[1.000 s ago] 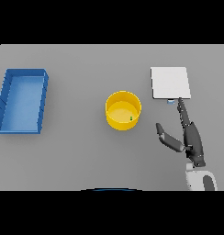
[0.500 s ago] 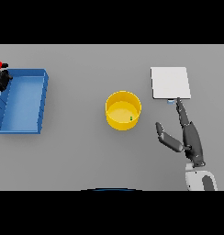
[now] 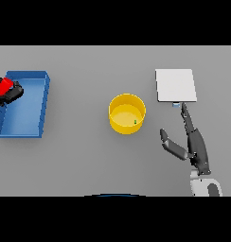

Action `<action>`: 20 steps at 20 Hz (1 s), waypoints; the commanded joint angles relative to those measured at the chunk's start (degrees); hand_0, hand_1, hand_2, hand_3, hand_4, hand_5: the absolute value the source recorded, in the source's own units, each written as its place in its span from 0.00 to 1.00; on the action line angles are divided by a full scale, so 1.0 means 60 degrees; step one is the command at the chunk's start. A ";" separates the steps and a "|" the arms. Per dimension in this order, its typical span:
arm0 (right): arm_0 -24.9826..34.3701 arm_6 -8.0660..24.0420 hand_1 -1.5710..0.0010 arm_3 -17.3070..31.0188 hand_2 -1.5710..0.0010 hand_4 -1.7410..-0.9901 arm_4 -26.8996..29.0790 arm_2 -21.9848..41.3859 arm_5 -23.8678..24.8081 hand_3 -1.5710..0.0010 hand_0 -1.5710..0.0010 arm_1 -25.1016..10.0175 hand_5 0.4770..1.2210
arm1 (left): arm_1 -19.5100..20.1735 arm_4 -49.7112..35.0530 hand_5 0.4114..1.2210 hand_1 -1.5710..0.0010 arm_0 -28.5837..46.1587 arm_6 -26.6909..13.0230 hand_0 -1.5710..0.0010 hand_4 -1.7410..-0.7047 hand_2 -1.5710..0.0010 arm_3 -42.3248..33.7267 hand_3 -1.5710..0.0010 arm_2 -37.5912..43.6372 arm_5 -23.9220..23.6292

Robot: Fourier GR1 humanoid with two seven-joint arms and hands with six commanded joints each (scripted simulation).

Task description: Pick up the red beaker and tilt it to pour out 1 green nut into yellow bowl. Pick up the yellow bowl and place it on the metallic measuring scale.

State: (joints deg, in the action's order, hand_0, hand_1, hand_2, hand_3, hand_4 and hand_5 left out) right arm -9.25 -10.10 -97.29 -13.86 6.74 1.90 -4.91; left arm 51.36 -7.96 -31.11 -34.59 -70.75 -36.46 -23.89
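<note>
Since half a second ago the left hand has slid further in over the blue bin, carrying the red beaker; its fingers look curled round the beaker, though little of the hand shows at the view's edge. Centre table, the yellow bowl already has one green nut inside, so the pour seems done. Further right, the right hand lies open, fingers straight and thumb spread, touching nothing, near the bowl and just below the metallic scale. Judging from this, the bowl grasp is next: approach its right rim level, close gently, lift without tilting.
</note>
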 commanded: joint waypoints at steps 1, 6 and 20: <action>0.0027 0.0055 1.00 0.0009 1.00 0.74 -0.0017 -0.0006 0.0003 1.00 1.00 -0.0022 0.25 | 0.0164 -0.0305 0.45 0.40 0.0141 -0.0055 0.26 0.60 0.39 -0.0237 0.43 -0.0025 0.0412; -0.0011 0.0203 1.00 -0.0105 1.00 0.74 -0.0003 0.0020 0.0005 1.00 1.00 0.0005 0.26 | 0.0642 -0.1021 0.35 0.80 -0.0040 -0.0059 0.76 0.86 0.80 -0.0536 0.81 -0.0295 0.1371; 0.1176 0.0728 1.00 -0.0130 1.00 0.69 -0.1203 0.0693 -0.0809 1.00 1.00 -0.1052 0.31 | 0.0226 -0.1167 0.36 0.99 -0.0255 0.0623 0.99 0.93 0.99 -0.0320 0.99 0.0036 0.0868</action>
State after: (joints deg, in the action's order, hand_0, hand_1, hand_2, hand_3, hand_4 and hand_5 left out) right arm -2.12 -5.64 -98.09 -21.07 10.88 -2.94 -11.24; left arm 52.70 -14.97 -32.67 -30.89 -72.68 -36.25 -18.69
